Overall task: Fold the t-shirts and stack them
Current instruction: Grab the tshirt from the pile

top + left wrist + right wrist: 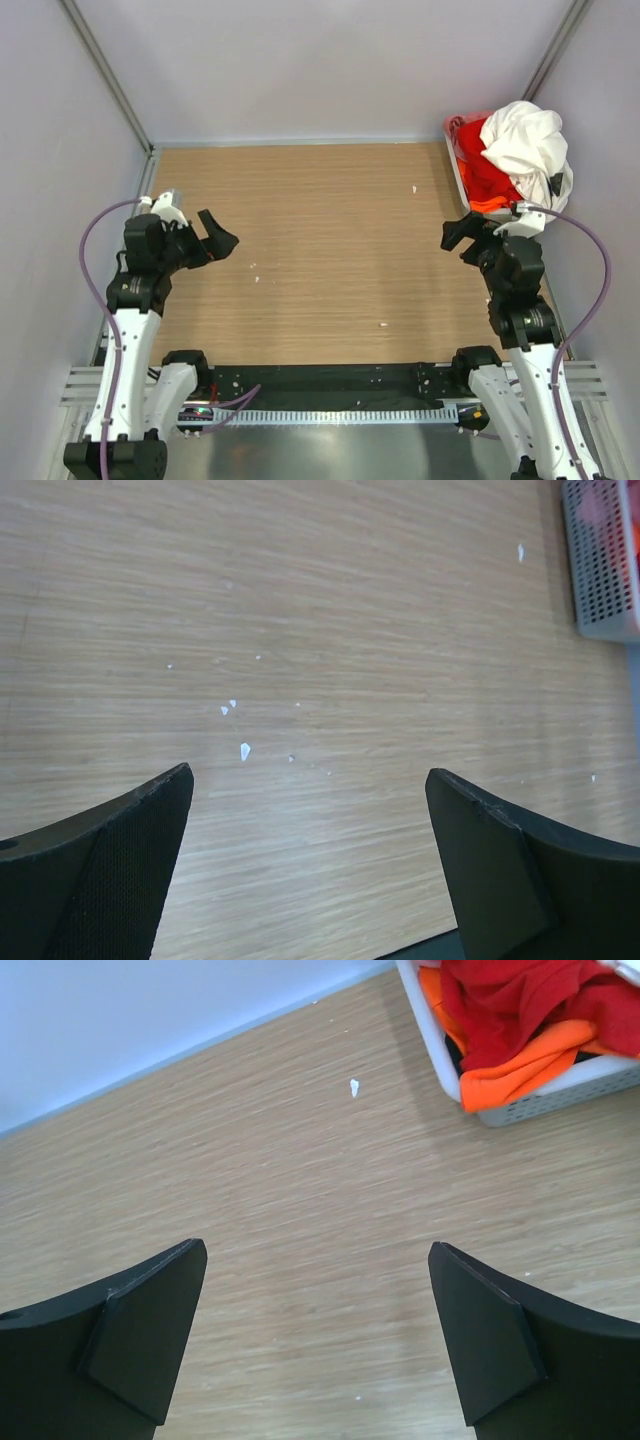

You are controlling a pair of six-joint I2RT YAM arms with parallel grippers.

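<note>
The t-shirts lie crumpled in a pale plastic tub [455,165] at the table's far right. A white shirt [528,140] sits on top of a red shirt [482,168] and an orange shirt [487,204]. In the right wrist view the red shirt [520,1000] and the orange shirt [520,1065] hang over the tub rim [560,1095]. My right gripper [460,232] is open and empty, just in front of the tub. My left gripper [216,240] is open and empty over bare wood at the left. Both also show open in the left wrist view [310,780] and the right wrist view [318,1255].
The wooden table [330,250] bears a few small white specks [244,750]. Grey walls stand close on the left, back and right. The tub's perforated corner shows in the left wrist view [600,560]. A black strip runs along the table's near edge [330,378].
</note>
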